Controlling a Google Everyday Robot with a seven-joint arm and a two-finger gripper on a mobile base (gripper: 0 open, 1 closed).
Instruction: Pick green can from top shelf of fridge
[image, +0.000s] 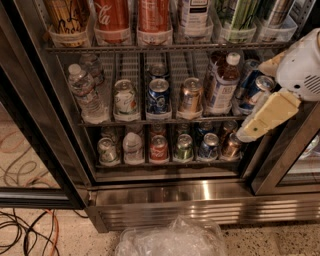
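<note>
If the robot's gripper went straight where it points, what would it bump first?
Probably the blue can at the right end of the middle rack: the gripper, on the right, points down-left at it. Depth is unclear; it might pass in front.

The green can (241, 12), at one o'clock, is showing metallic green with dark and pale streaks. The cream gripper (252, 129) is hanging at three o'clock, below a white arm (300, 65). The Coke can (112, 15) is glowing red with white script. The fridge (200, 210) base is gleaming ribbed steel; the top shelf (150, 49) is looking grey.
</note>
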